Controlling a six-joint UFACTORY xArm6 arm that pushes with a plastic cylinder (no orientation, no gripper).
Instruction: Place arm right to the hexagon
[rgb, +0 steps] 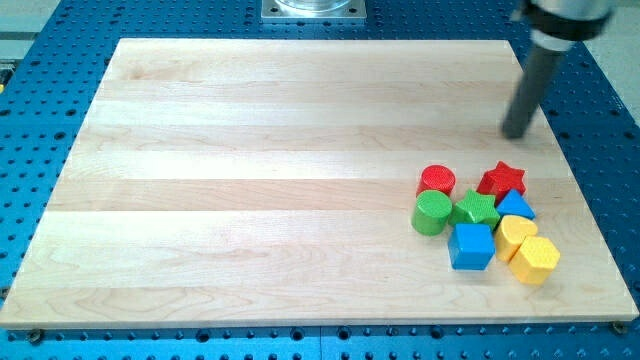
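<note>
My target is the yellow hexagon (535, 260), the block lying farthest toward the view's bottom right in the cluster, and the step in hand is to bring my tip (517, 134) to rest on the bare wood just to the view's right of it. To do that well, I judge I should not drop straight toward the hexagon from where I am, because the red star (502, 180), the blue triangle-like block (516, 205) and the yellow heart (516, 234) all lie between my tip and the hexagon; since I slide at one height, a straight line would plough through them. A better path swings out toward the board's (300, 180) right edge first, then runs down alongside the cluster and stops level with the hexagon, near it but apart, so nothing gets nudged. The strip of wood to the hexagon's right is narrow before the board ends, so I need to stay on the wood and approach slowly. Also packed around the hexagon are the blue cube (471, 246) to its left, the green star (476, 209) above and left, and farther left the green cylinder (432, 213) and red cylinder (436, 181). As for my pose: my rod stands nearly upright, leaning slightly, with the tip well above the hexagon in the view and a little to its left, touching no block. I carry no gripper, so there are no jaws to open or close; the rod is bare and holds nothing.
</note>
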